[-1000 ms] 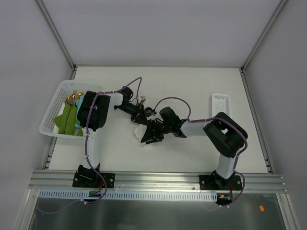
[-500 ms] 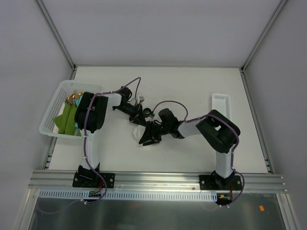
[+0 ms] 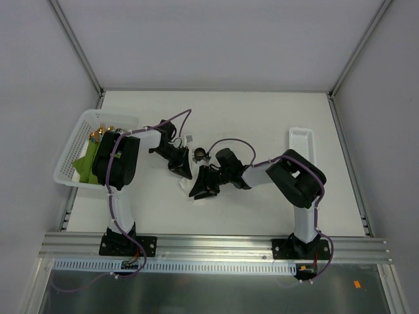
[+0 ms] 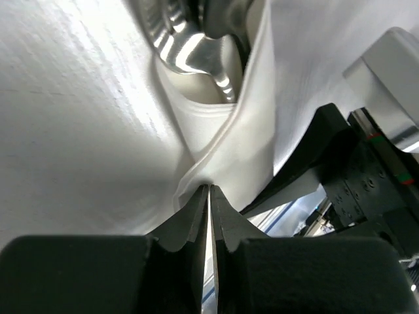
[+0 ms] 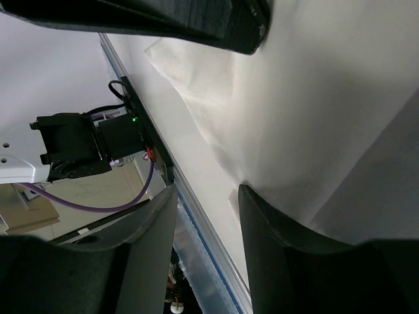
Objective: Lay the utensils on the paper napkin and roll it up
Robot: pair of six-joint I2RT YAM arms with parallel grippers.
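Observation:
The paper napkin (image 3: 188,178) lies mid-table between my two grippers, mostly hidden under them in the top view. In the left wrist view it is a white folded sheet (image 4: 222,131) wrapped round shiny silver cutlery. The fork shows in the fold. My left gripper (image 3: 182,170) is shut, its tips (image 4: 209,190) pinching the napkin's raised fold. My right gripper (image 3: 198,190) is open (image 5: 208,196). One of its fingers (image 5: 275,229) presses on the napkin (image 5: 314,98), and the other hangs past the napkin's edge.
A white basket (image 3: 69,154) at the left holds green cloths (image 3: 91,163) and gold cutlery (image 3: 99,133). A small white tray (image 3: 301,140) stands at the right. The left gripper's black body (image 5: 163,19) crosses the top of the right wrist view.
My left gripper has drawn back to the left, toward its arm. My right gripper has shifted a little left over the napkin.

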